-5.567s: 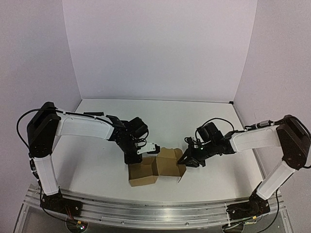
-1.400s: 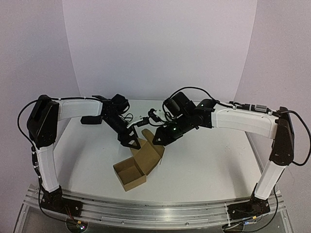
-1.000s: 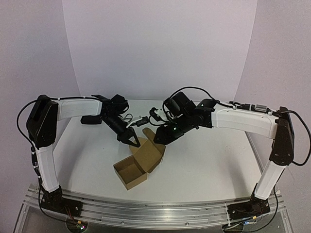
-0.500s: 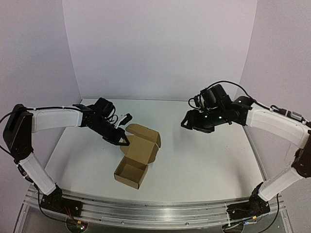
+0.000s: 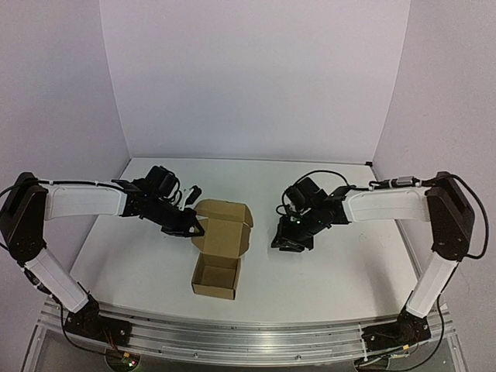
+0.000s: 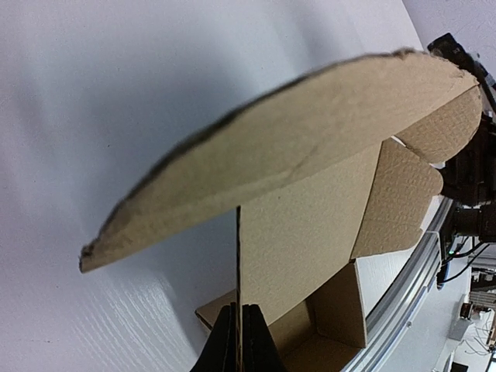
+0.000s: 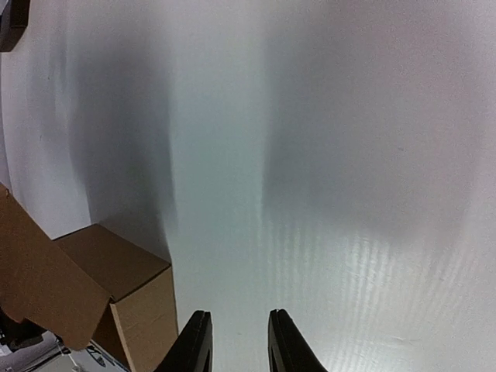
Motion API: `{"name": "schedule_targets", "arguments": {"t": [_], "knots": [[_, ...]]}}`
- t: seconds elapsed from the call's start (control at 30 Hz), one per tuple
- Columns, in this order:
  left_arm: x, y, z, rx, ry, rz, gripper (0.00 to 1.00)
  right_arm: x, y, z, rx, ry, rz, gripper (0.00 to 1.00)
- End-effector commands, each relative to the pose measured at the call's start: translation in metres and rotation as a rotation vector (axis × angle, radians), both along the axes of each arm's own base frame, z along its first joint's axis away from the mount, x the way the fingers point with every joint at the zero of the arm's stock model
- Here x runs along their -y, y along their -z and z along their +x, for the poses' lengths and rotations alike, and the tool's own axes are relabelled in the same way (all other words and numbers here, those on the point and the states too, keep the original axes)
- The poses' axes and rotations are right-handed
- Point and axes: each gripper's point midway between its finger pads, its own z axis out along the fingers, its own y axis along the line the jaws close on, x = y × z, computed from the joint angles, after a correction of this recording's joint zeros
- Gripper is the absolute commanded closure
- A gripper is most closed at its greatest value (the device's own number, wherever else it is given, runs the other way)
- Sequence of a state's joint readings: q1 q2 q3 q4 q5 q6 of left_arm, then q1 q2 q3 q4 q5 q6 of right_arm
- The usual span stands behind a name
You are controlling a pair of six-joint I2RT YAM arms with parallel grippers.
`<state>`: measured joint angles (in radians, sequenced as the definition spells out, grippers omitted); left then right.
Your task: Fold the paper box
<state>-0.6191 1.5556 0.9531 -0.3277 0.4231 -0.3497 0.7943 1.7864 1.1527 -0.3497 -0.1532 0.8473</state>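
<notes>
Left claw (image 5: 197, 229) clenched on thin side flap of paper box (image 5: 221, 246), at its 10 o'clock. Right claw (image 5: 283, 242) released, empty, over bench (image 5: 341, 263) at box's 3 o'clock. Box lid raised.

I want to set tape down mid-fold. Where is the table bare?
Bare: the table's far strip along the back wall, and the near right corner past the right gripper. Crowded: the middle, where the left gripper pinches the paper box.
</notes>
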Motion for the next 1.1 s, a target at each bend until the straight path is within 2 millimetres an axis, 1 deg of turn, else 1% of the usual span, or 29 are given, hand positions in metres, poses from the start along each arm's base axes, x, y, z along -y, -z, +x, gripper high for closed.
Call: {"name": "schedule_targets", "arguments": {"t": [0.0,0.1,0.13,0.2,0.27,0.3,0.33,0.37,0.43,0.5,0.57,0.63,0.7,0.77,0.8,0.83,0.9,0.97,1.07], "knots": [[0.007,-0.033,0.010,0.099,-0.017,-0.062,1.00,-0.059,-0.026,-0.002,0.038,-0.080,0.176,0.75],[0.016,-0.059,0.018,0.188,-0.009,-0.133,1.00,-0.078,-0.037,0.005,0.084,-0.090,0.256,0.76],[0.020,-0.068,0.019,0.226,-0.001,-0.165,1.00,-0.082,-0.042,0.009,0.107,-0.091,0.264,0.76],[0.028,-0.081,0.019,0.286,0.012,-0.218,1.00,-0.088,-0.052,0.017,0.155,-0.096,0.276,0.77],[0.033,-0.083,0.016,0.305,0.020,-0.243,1.00,-0.092,-0.059,0.023,0.192,-0.089,0.287,0.79],[0.034,-0.079,0.014,0.305,0.023,-0.246,1.00,-0.092,-0.061,0.025,0.206,-0.082,0.285,0.79],[0.035,-0.075,0.012,0.304,0.028,-0.245,1.00,-0.091,-0.061,0.027,0.218,-0.071,0.276,0.79],[0.034,-0.066,0.008,0.304,0.038,-0.230,1.00,-0.088,-0.059,0.027,0.222,-0.063,0.266,0.79],[0.030,-0.054,0.007,0.338,0.049,-0.191,1.00,-0.081,-0.051,0.024,0.215,-0.051,0.245,0.79],[0.022,-0.046,0.016,0.400,0.031,-0.129,1.00,-0.075,-0.043,0.017,0.192,-0.051,0.230,0.79],[0.016,-0.046,0.028,0.498,0.025,-0.070,1.00,-0.066,-0.036,0.006,0.169,-0.070,0.210,0.78],[0.014,-0.053,0.035,0.596,0.039,-0.050,1.00,-0.053,-0.032,-0.006,0.156,-0.096,0.175,0.75],[0.015,-0.060,0.038,0.666,0.056,-0.052,1.00,-0.038,-0.035,-0.017,0.160,-0.134,0.129,0.71],[0.012,-0.059,0.039,0.703,0.058,-0.039,1.00,-0.027,-0.052,-0.026,0.187,-0.196,0.096,0.66],[0.012,-0.058,0.038,0.714,0.060,-0.038,1.00,-0.021,-0.055,-0.031,0.191,-0.236,0.070,0.63],[0.011,-0.056,0.037,0.719,0.062,-0.039,1.00,-0.019,-0.068,-0.033,0.211,-0.267,0.066,0.59],[0.010,-0.053,0.032,0.731,0.070,-0.045,1.00,-0.015,-0.084,-0.034,0.243,-0.310,0.043,0.53],[0.011,-0.051,0.027,0.742,0.083,-0.049,1.00,-0.014,-0.099,-0.022,0.289,-0.288,0.029,0.48],[0.013,-0.050,0.022,0.765,0.091,-0.053,1.00,-0.016,-0.120,0.008,0.300,-0.155,0.058,0.42]]}}
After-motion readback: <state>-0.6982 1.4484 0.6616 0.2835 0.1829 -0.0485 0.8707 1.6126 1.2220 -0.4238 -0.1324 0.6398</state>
